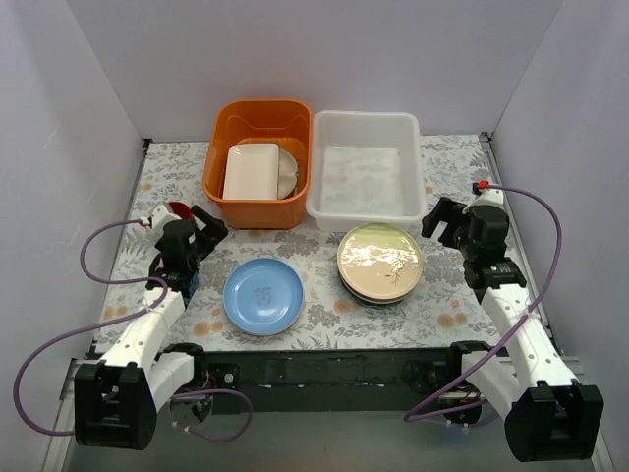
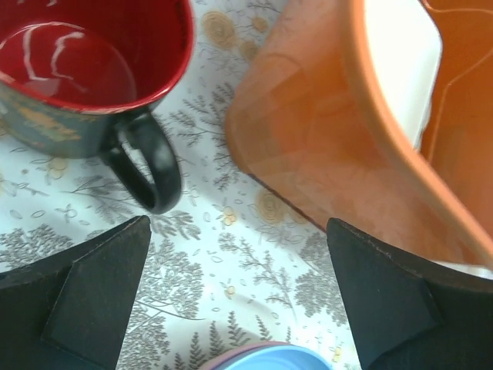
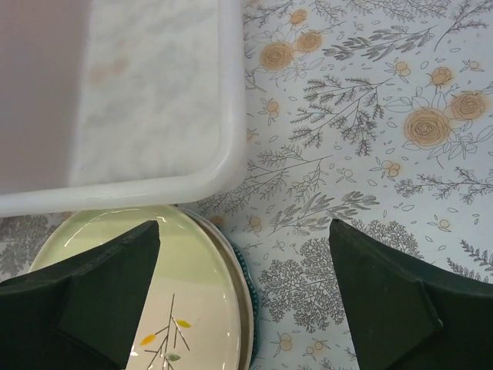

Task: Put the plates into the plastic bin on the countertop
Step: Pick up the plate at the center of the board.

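Observation:
A light blue plate [image 1: 262, 295] lies on the floral countertop [image 1: 324, 320], with a pink rim showing under it in the left wrist view. To its right is a stack of plates [image 1: 380, 262], topped by a cream leaf-patterned one [image 3: 192, 308] above a teal scalloped edge [image 3: 248, 308]. The white plastic bin [image 1: 366, 179] stands behind the stack, with nothing in it. My left gripper [image 1: 204, 228] [image 2: 237, 227] hangs open over bare cloth, between the blue plate [image 2: 269, 358] and the orange tub. My right gripper [image 1: 444, 218] [image 3: 245, 227] is open just right of the stack, by the bin's corner [image 3: 154, 100].
An orange tub [image 1: 257, 162] [image 2: 323, 154] left of the bin holds a cream rectangular dish [image 1: 252, 172] and a greyish plate [image 1: 287, 172]. A red cup [image 1: 180, 209] [image 2: 77, 69] with a black handle stands just left of my left gripper. Grey walls close in three sides.

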Robot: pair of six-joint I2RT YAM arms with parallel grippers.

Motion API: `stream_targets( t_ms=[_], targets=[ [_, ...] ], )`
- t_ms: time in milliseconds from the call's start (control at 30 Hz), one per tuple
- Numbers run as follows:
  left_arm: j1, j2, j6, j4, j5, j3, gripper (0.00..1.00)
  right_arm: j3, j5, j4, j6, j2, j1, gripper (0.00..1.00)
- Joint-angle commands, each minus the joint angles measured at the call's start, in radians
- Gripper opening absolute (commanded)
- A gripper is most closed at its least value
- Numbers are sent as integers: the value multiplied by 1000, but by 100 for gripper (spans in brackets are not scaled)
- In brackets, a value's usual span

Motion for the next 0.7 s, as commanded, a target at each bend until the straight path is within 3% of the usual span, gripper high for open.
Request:
stream_targets(
  t_ms=[0,233,400,667],
  targets=[
    [0,8,1,-63,42,121,98,93,-72,-61,-30,-5,-2,98],
    [0,2,2,-121,91,211,98,130,-145,-80,-30,4,-3,98],
    [0,-6,96,-89,272,237,98,156,-190,-106,-26,25,-3,98],
    [2,43,128,-61,487,267,98,122,-233,-110,-32,31,-3,97]
  ],
)
